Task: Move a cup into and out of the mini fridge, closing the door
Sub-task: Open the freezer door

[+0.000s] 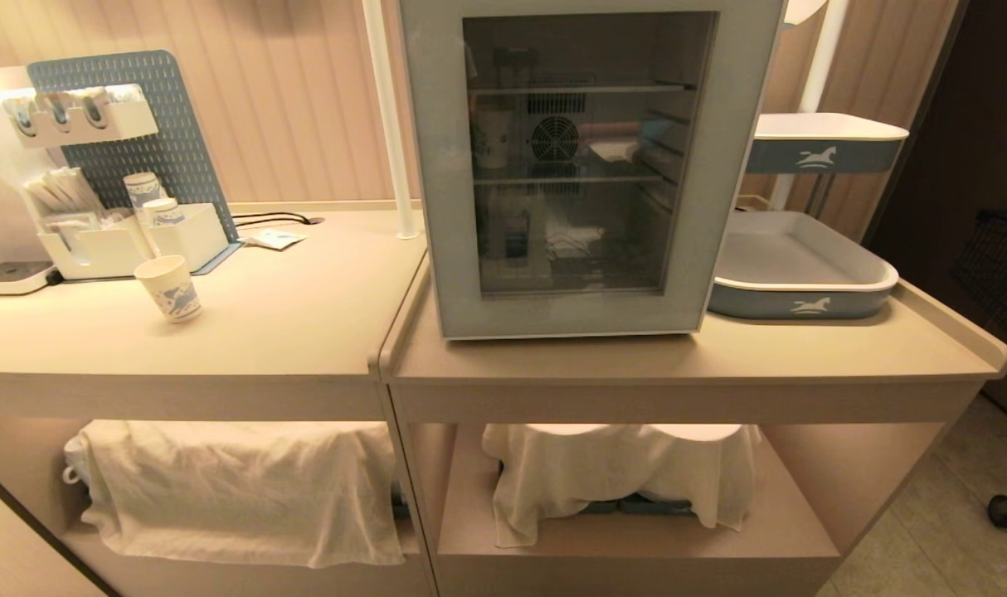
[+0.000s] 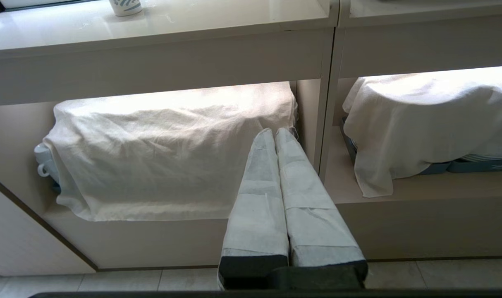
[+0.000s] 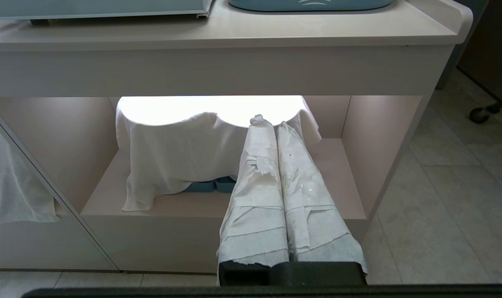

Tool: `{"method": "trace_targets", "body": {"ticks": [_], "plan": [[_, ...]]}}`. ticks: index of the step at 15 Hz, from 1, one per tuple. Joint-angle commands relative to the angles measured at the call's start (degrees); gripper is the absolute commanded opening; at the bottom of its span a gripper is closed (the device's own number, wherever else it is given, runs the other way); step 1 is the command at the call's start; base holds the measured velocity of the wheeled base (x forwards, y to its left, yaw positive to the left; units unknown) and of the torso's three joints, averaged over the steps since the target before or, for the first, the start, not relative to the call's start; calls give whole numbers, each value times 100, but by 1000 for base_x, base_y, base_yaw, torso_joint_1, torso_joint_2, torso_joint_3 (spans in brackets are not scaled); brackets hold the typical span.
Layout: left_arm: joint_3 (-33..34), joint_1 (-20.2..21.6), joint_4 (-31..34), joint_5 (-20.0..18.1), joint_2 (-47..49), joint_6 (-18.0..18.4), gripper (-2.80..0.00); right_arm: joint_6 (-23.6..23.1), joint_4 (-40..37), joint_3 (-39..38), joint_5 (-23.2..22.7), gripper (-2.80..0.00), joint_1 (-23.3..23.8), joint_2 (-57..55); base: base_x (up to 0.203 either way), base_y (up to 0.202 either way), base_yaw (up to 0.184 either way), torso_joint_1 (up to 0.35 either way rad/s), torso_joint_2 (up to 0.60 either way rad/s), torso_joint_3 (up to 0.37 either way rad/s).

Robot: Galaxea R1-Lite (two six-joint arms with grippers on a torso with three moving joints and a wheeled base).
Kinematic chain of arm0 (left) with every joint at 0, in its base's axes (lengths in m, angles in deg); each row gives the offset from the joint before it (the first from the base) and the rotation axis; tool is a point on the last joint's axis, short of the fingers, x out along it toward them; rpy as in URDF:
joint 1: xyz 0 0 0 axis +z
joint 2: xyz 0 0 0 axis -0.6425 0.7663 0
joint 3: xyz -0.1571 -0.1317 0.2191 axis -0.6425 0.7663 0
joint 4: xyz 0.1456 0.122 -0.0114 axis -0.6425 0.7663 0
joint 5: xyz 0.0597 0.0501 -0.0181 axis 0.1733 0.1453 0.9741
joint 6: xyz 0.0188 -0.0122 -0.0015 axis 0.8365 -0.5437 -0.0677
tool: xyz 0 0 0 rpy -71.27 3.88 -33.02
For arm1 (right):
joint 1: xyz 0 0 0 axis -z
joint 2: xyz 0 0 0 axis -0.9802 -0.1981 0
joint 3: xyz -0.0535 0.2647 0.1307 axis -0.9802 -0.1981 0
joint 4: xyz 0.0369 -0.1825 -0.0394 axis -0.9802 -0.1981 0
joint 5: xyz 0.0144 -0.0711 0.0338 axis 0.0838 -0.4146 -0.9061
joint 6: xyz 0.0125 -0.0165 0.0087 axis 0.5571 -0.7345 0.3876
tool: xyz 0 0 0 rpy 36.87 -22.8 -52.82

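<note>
Head view shows the cup [image 1: 170, 287] upright at the frame's left on the counter, well left of the mini fridge [image 1: 582, 166] with its door [image 1: 437, 166] shut, nearer my left gripper [image 2: 274, 132], pressed closed and empty like my right gripper [image 3: 271, 123].

White cup [image 1: 170, 287] with blue swirls; grey-blue door [image 1: 582, 166].
</note>
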Motion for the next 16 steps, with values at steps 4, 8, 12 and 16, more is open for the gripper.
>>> {"method": "trace_targets", "body": {"ticks": [4, 8, 12, 16], "plan": [[-289, 0, 12, -65, 13, 107, -280, 7, 3, 0, 2, -280, -2, -1, 0, 0, 0, 0, 0, 0], [-3436, -9, 699, -726, 1298, 55, -280, -11, 3, 0, -6, -280, 1, -9, 0, 0, 0, 0, 0, 0], [-8495, -279, 1635, -1413, 4577, -1418, -280, -2, 3, 0, 2, -280, -4, -9, 0, 0, 0, 0, 0, 0], [-10701, -426, 2092, -2518, 7317, -3703, -280, -11, 3, 0, -3, -280, 1, -9, 0, 0, 0, 0, 0, 0]]}}
